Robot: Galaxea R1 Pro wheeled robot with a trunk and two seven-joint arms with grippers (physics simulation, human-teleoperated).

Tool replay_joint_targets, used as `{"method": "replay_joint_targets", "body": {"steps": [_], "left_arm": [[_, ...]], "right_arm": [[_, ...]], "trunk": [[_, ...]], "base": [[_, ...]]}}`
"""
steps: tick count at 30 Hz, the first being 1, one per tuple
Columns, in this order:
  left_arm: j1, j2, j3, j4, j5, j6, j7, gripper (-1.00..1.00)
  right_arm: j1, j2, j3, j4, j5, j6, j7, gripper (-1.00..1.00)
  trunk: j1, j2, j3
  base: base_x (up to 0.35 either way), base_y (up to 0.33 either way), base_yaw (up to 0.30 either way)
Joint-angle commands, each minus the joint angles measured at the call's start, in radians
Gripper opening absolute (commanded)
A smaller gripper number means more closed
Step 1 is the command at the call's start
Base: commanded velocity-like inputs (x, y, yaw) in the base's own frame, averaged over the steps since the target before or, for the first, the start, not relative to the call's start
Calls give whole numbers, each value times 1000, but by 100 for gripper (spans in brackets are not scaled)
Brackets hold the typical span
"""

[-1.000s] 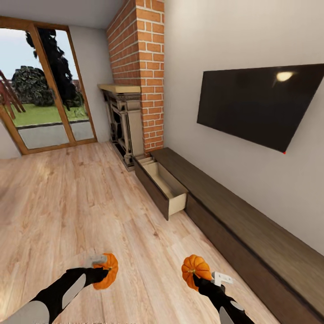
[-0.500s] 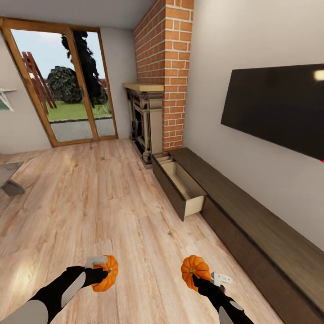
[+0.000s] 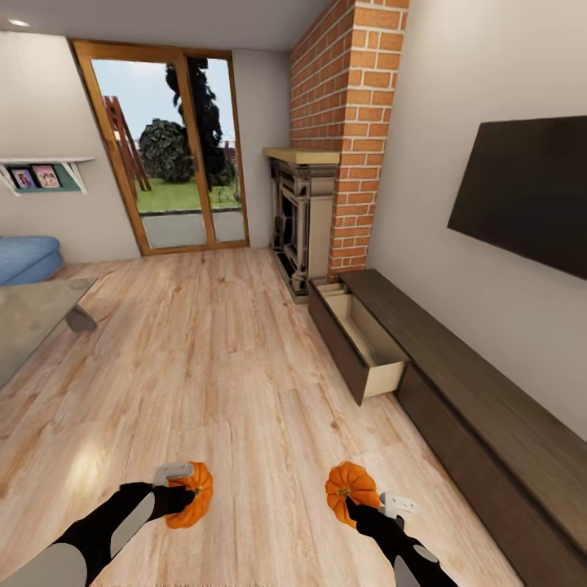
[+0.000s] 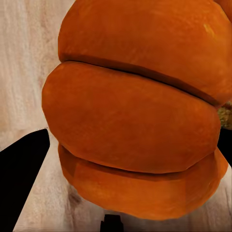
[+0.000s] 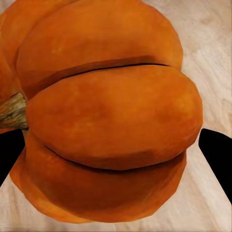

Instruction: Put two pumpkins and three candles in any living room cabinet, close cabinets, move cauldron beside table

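Observation:
I carry two orange ribbed pumpkins above the wooden floor. My left gripper [image 3: 181, 492] is shut on one pumpkin [image 3: 194, 494], whose ribs crowd the left wrist view [image 4: 135, 116]. My right gripper [image 3: 359, 501] is shut on the other pumpkin [image 3: 350, 484], seen close up with its brown stem in the right wrist view [image 5: 106, 121]. The long low dark brown cabinet [image 3: 481, 408] runs along the right wall, and its far drawer [image 3: 363, 342] stands pulled out with pale beige insides. A corner of the glossy grey table [image 3: 33, 322] shows at the left. Candles and cauldron are out of view.
A brick chimney with a dark fireplace [image 3: 306, 220] stands beyond the open drawer. A black TV [image 3: 530, 196] hangs on the right wall. Glass patio doors [image 3: 175, 155] close the far end, and a blue sofa [image 3: 24, 257] sits at the left.
The camera has swung left, so the cabinet and fireplace shifted right and the table and sofa came into view. Both grippers still hold their pumpkins in the same pose.

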Motion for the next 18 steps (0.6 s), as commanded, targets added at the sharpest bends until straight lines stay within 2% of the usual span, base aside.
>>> {"method": "replay_joint_targets", "body": {"steps": [1, 15, 18], "left_arm": [[-1, 1, -7, -3, 8, 3, 12, -100], [-1, 1, -6, -3, 8, -2, 11, -100], [-1, 1, -6, -3, 8, -2, 11, -100]], "right_arm": [[-1, -1, 5, 0, -11, -5, 1, -100], [-1, -1, 5, 1, -11, -5, 1, -100], [-1, -1, 5, 0, -11, -5, 1, -100]], "trunk": [[0, -1, -1], [0, -1, -7], [0, -1, -7]], "base": [[0, 0, 291], [1, 0, 291], [102, 0, 291]]}}
